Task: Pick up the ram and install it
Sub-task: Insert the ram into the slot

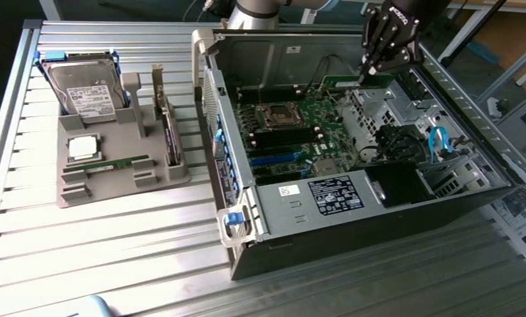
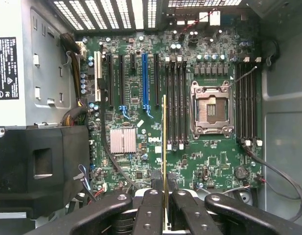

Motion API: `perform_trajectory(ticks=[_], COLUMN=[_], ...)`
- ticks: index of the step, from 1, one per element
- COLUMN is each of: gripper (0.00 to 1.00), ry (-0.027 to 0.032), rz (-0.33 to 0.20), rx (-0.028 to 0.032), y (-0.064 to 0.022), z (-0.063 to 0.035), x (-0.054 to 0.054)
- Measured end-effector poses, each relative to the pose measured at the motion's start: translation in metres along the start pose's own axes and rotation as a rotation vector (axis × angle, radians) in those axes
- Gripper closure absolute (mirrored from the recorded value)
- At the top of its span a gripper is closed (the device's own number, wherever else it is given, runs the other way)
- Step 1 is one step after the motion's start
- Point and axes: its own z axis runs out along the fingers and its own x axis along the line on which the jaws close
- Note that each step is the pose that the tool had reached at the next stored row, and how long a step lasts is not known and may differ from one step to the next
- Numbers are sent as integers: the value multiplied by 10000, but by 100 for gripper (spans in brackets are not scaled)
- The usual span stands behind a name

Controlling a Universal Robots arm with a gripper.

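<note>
Green ram (image 2: 164, 142) sits clamped in the jaws above the motherboard (image 2: 217, 161); installing it likely needs alignment with a slot (image 2: 173, 98).

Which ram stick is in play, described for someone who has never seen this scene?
Find the open computer case on the exterior view's right. Over its motherboard, the gripper is shut on the ram, a thin green stick held on edge. Its twin rests in the grey tray outside the case.
</note>
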Motion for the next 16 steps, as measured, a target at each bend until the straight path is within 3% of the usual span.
perform_trajectory(ticks=[16], gripper=[87], ry=[1], rz=[1], rx=[0], y=[-3], z=[99], x=[0])
